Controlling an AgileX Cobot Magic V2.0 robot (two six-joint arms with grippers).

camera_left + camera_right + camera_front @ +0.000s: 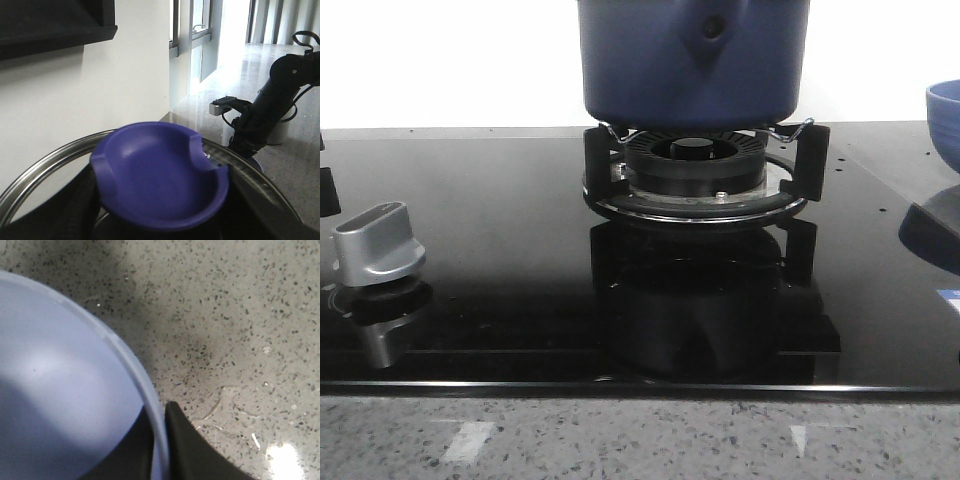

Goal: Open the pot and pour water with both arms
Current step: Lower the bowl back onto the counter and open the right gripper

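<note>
The pot (693, 60) stands at the top centre of the front view, seated on the burner stand (698, 175) of the black glass hob (500, 250). Its top is cut off by the frame edge, so that view does not show whether the lid is on. In the left wrist view, a scooped blue lid handle (160, 175) fills the lower middle, with the steel lid rim (45, 160) arcing around it. Dark parts of the left gripper (159, 231) flank the handle, but the fingertips are hidden — I cannot tell whether it is clamped. In the right wrist view, the right gripper (159, 440) has a dark finger on each side of the rim of the paler bowl (60, 390) and looks clenched on it, over speckled stone counter (240, 315). The same bowl peeks in at the right edge of the front view. This looks like the opening step, with the pour prepared. Next, the lid likely needs to be held clear of the pot mouth while the bowl travels over it and tips gently — a rim pinch could slip if rushed.
</note>
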